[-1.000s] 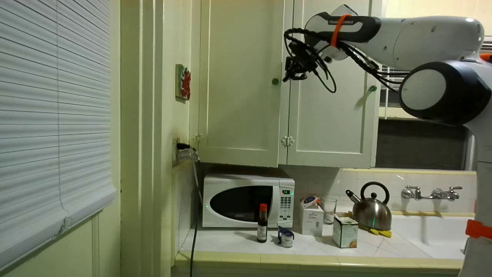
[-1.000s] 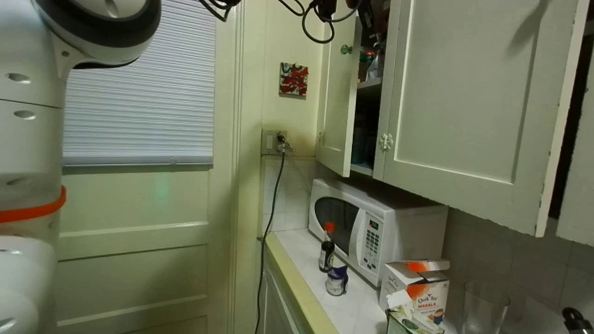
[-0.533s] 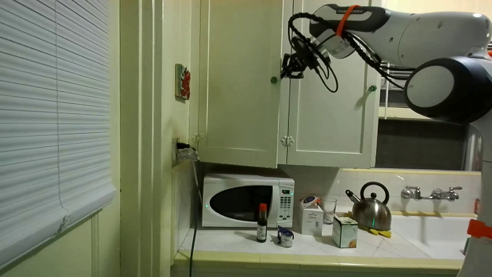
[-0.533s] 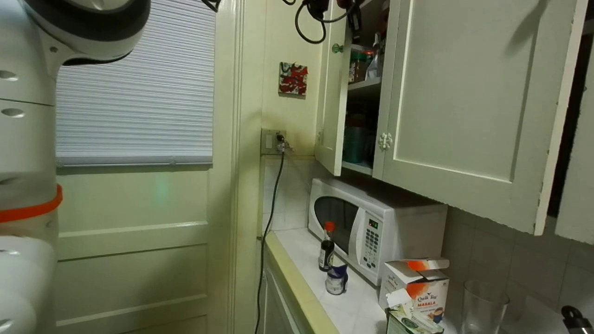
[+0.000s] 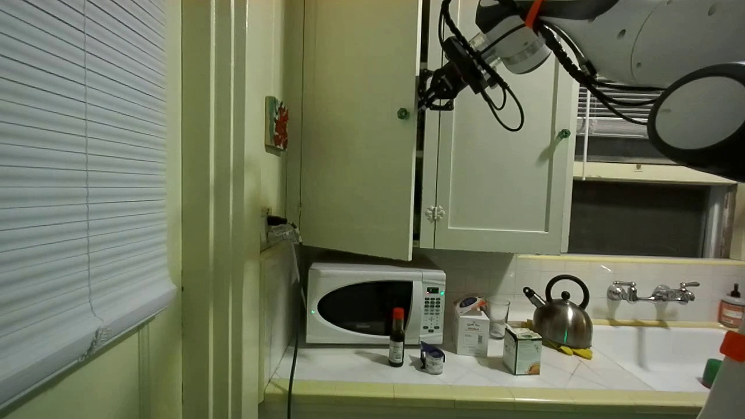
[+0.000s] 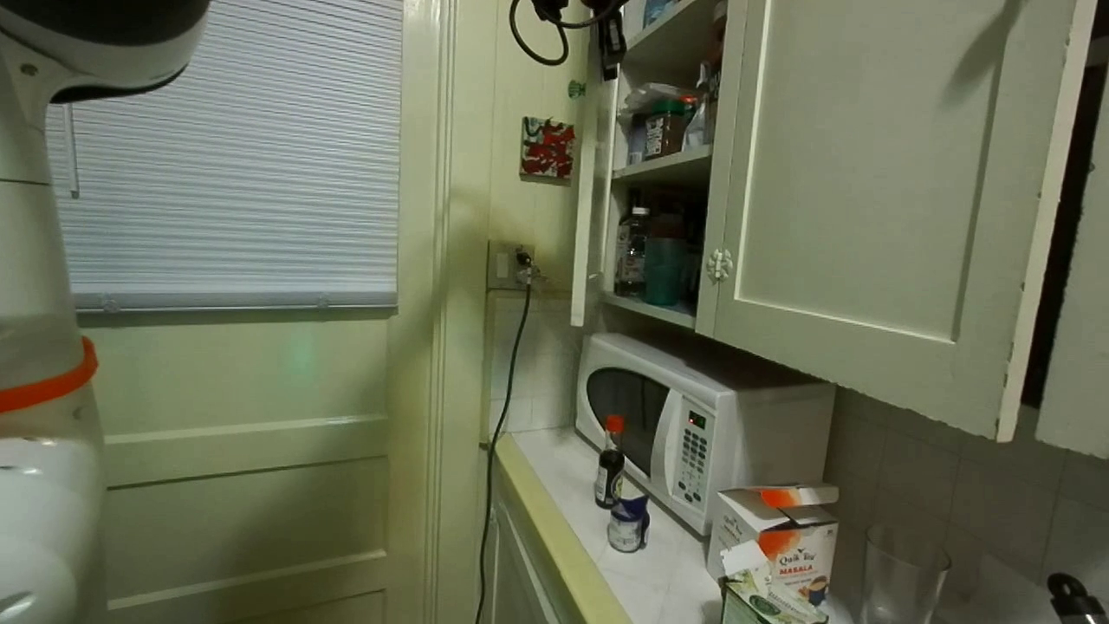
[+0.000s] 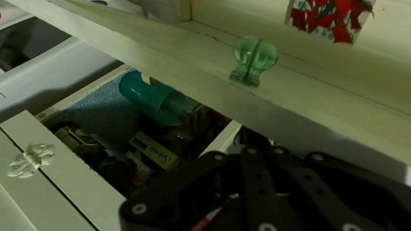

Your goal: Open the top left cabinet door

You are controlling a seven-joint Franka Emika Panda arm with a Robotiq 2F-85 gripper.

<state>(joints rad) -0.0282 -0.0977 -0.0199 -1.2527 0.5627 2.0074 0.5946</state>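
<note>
The top left cabinet door (image 5: 358, 157) fills the upper middle of an exterior view, standing part open, with darkness showing past its right edge. Your gripper (image 5: 422, 102) sits at that free edge, just right of the green knob (image 5: 403, 113) and not holding it. In the wrist view its fingers (image 7: 255, 163) rise from the lower centre side by side, drawn together with nothing visible between them, their tips on the shelf side of the door's edge; whether they touch the wood you cannot tell.

That placing likely has a reason: the door appears hinged on its left, so pressing outward from behind the far edge gives you the best leverage and needs no pinch. The knob, rounded and glassy, would probably slip. Next, sweep the edge outward along its arc. Don't reach deeper: the green-lidded jar (image 6: 667, 130) on the shelf (image 6: 663, 165), upper middle of an exterior view, could get knocked.
</note>
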